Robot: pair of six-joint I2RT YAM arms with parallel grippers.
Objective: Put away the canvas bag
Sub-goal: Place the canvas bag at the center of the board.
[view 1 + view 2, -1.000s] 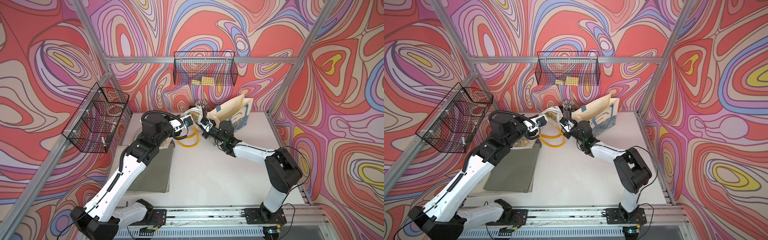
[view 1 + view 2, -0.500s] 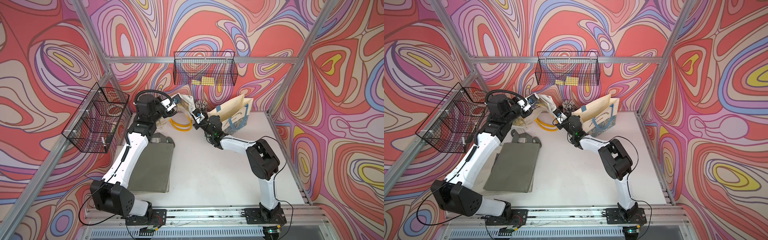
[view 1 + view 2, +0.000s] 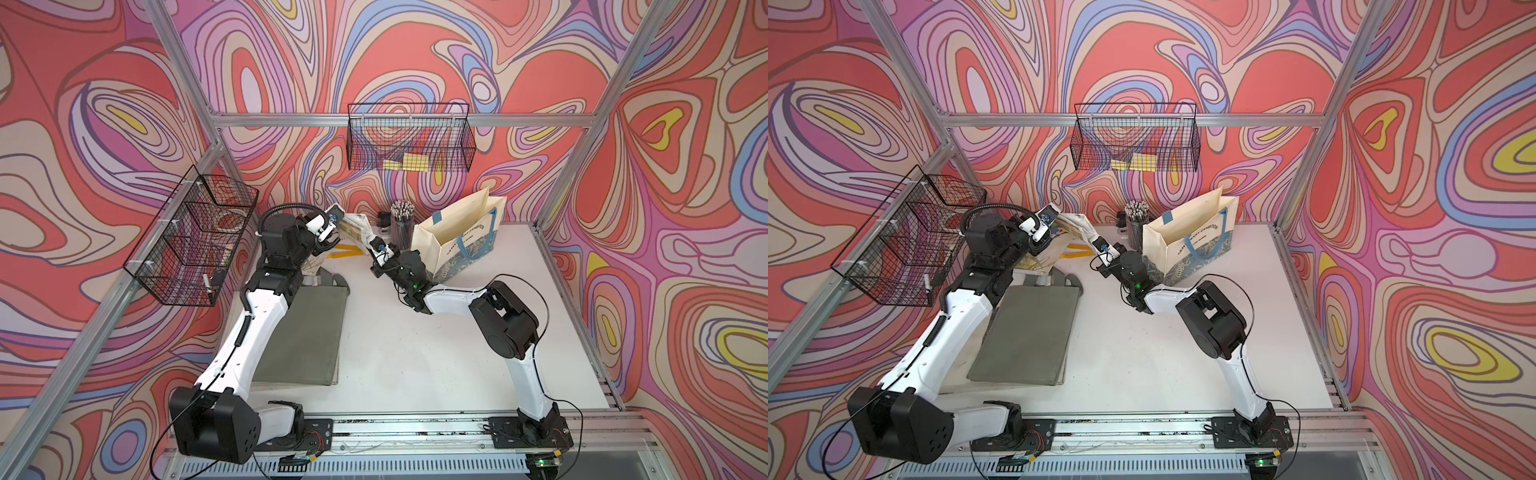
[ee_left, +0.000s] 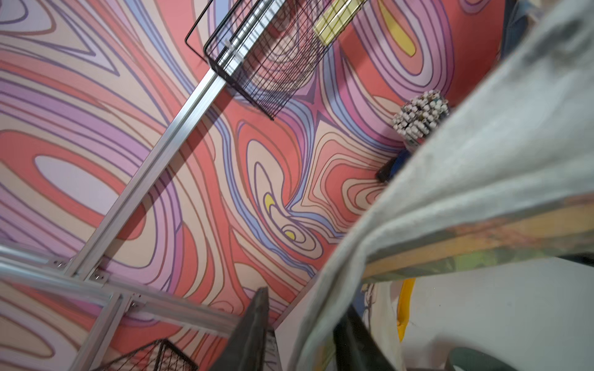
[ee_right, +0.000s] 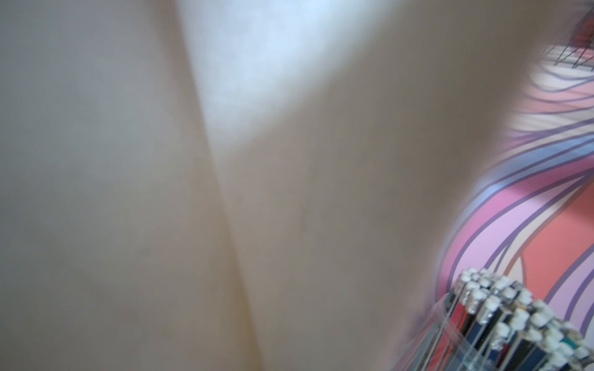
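We count three bags. The canvas bag (image 3: 358,227), cream with yellow handles, is draped between the two arms at about 11 o'clock on the tabletop (image 3: 415,357). A grey-green bag (image 3: 303,332) lies flat at 8 o'clock. A cream standing bag (image 3: 453,245) with blue handles is upright, mouth open, at 1 o'clock.

We see one cup of pencils (image 3: 401,220) at 12 o'clock, just beside the standing bag. There are two wire baskets, one (image 3: 409,143) on the wall at 12 o'clock and one (image 3: 195,241) on the wall at 9 o'clock.

The left gripper (image 3: 335,217) has its jaws partly apart. In the left wrist view the cloth passes between them, and one finger (image 4: 257,334) stands clear of it.

The right gripper (image 3: 376,245) has its jaws closed tight on a fold of the canvas bag. Its own wrist view is filled with blurred cream cloth, so we read that grip from both top views
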